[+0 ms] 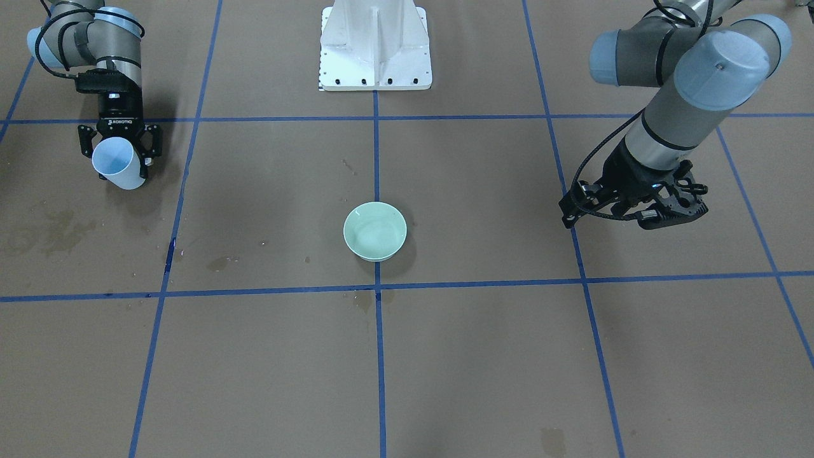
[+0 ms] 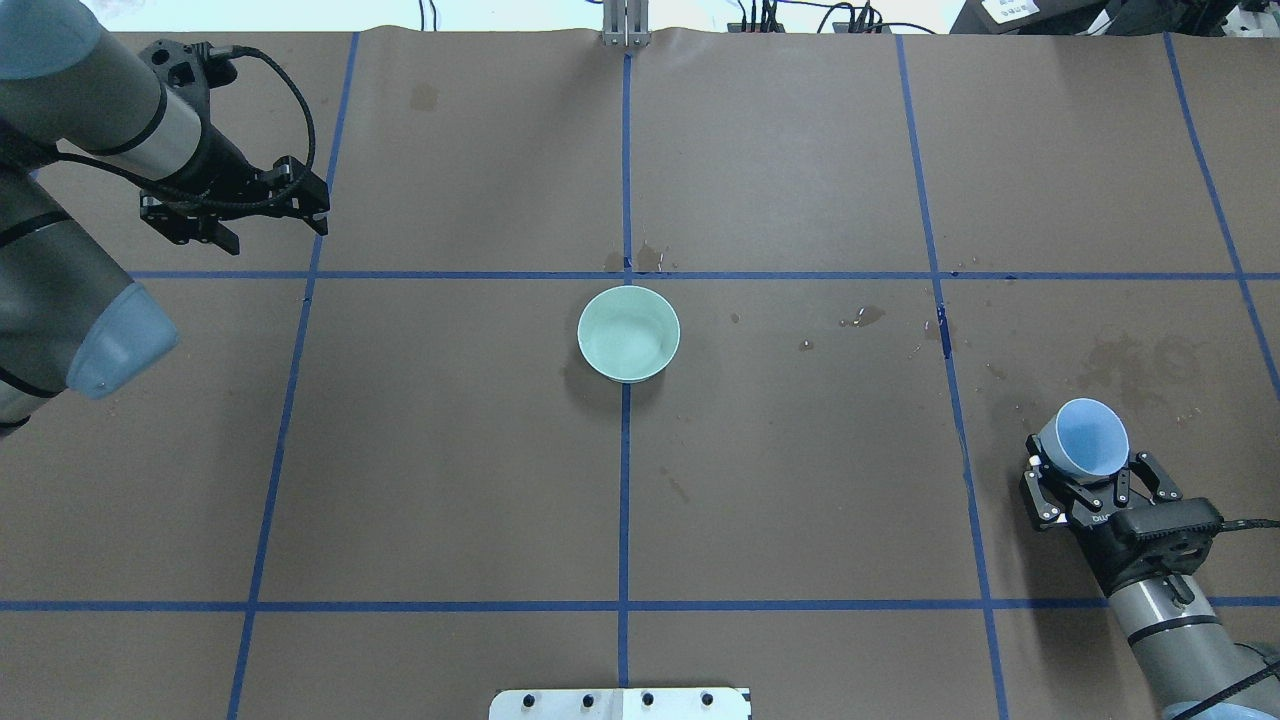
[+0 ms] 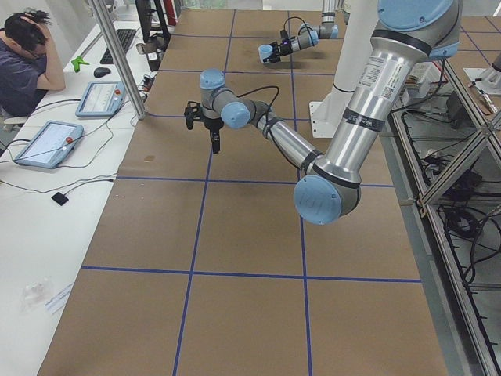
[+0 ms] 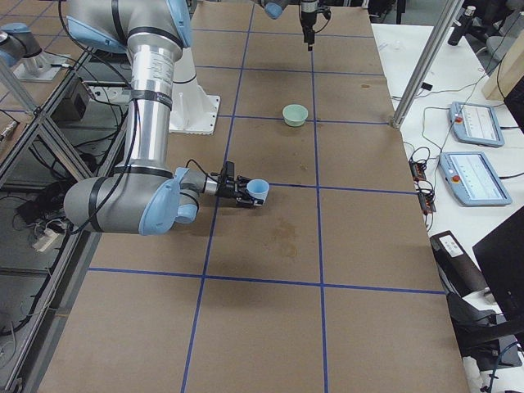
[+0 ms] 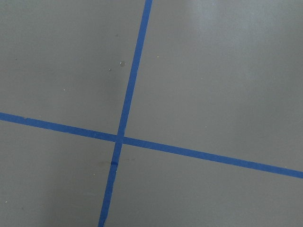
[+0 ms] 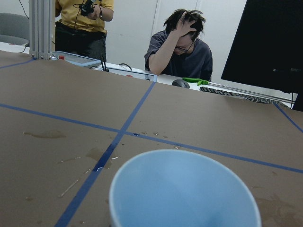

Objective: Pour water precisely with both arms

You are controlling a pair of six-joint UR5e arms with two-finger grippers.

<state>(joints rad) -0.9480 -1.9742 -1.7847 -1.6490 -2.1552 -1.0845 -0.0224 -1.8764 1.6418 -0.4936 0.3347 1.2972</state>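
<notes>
Brown paper-covered table point(image 2: 450, 450) w/ blue tape grid; pale green ceramic bowl point(image 2: 629, 333) sits at centre on a tape line. Right gripper point(image 2: 1092, 480) clamped on light blue plastic cup point(image 2: 1084, 440), tilted, well apart from bowl. Left gripper point(image 2: 232, 205) holds nothing, fingers wide apart. Water not discernible in cup or bowl.

You have two robot arms, the left arm point(image 2: 70, 150) and the right arm point(image 2: 1165, 590), one blue cup point(image 2: 1083, 452), one green bowl point(image 2: 628, 333), two tablets point(image 4: 471, 151), and two people point(image 6: 182, 45) in view.
</notes>
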